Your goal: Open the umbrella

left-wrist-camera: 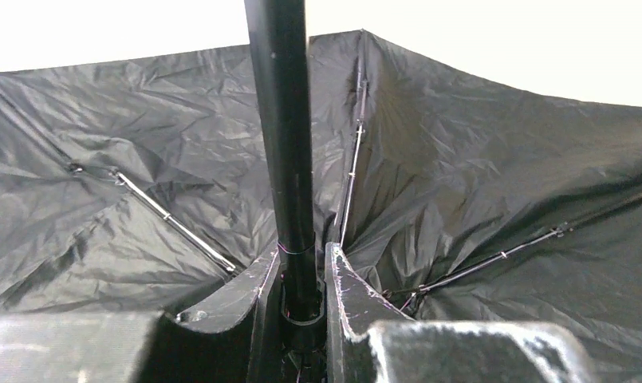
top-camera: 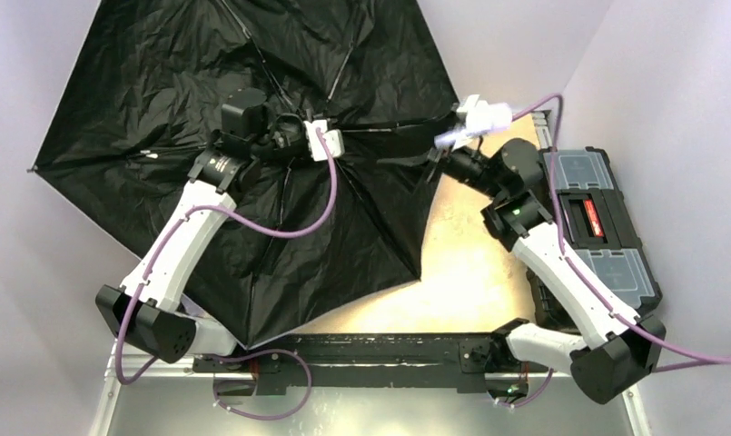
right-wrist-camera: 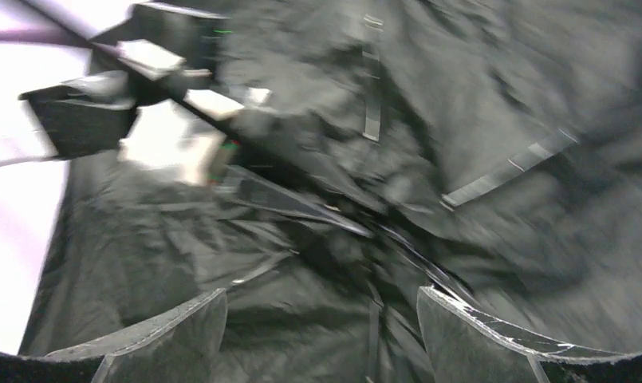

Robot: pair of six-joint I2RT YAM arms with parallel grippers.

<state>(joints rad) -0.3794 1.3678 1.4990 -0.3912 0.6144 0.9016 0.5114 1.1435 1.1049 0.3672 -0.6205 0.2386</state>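
Note:
The umbrella [top-camera: 162, 109] lies spread open over the left and middle of the table, its black inner side and thin ribs facing up. In the top view my left gripper [top-camera: 287, 136] sits at the canopy's hub. The left wrist view shows that gripper [left-wrist-camera: 299, 275] shut on the black shaft [left-wrist-camera: 281, 120], one finger on each side. My right gripper [top-camera: 440, 154] hangs at the canopy's right edge. In the blurred right wrist view it [right-wrist-camera: 321, 319] stands open, with only black canopy [right-wrist-camera: 461, 96] between its fingers [right-wrist-camera: 469, 335].
A black toolbox [top-camera: 597, 218] with clear lids sits along the right side, close beside the right arm. Tan tabletop [top-camera: 470, 263] shows between the canopy and the toolbox. A black rail [top-camera: 380, 350] joins the arm bases at the near edge. Pale walls enclose the table.

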